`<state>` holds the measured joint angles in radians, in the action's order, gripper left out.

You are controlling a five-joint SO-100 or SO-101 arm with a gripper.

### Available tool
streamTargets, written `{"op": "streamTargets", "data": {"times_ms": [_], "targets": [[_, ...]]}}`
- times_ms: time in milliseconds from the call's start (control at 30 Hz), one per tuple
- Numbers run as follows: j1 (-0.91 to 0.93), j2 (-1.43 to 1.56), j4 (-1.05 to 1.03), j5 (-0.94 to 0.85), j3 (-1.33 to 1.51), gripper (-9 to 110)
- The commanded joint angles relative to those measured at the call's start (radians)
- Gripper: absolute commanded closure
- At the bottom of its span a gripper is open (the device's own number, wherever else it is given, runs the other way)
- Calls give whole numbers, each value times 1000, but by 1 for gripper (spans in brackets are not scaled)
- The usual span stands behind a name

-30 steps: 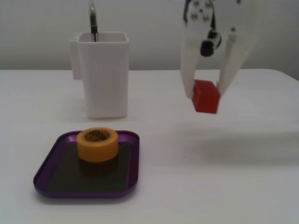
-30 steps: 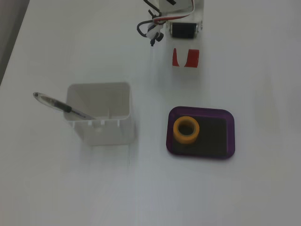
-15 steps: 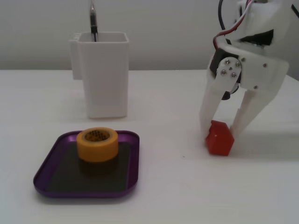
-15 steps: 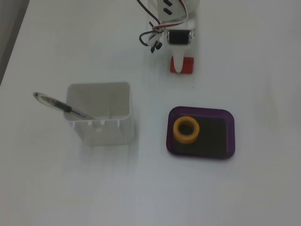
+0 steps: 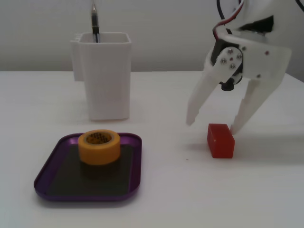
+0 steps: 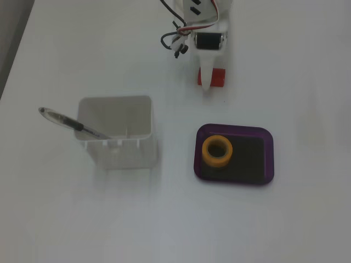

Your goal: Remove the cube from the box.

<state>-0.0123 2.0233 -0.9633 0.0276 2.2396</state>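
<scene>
Side fixed view: cube (image 5: 220, 140) sits on the table, well clear of the box (image 5: 57, 148); claw (image 5: 211, 124) spread wide, one fingertip at the cube's back edge. Top fixed view: claw (image 6: 208, 83) overlaps cube (image 6: 218, 77), so best to lift straight up and avoid nudging it.

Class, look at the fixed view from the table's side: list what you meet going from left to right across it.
Purple box → yellow tape roll → white container → red cube
</scene>
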Motion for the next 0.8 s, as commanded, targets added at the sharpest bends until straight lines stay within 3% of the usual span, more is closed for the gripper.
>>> {"op": "streamTargets", "data": {"times_ms": [0, 300, 600, 767], "targets": [[-5, 69, -87, -3, -101, 77], [26, 462, -236, -146, -114, 78], [252, 876, -141, -229, 287, 78], [285, 1106, -63, -230, 563, 78]]}}
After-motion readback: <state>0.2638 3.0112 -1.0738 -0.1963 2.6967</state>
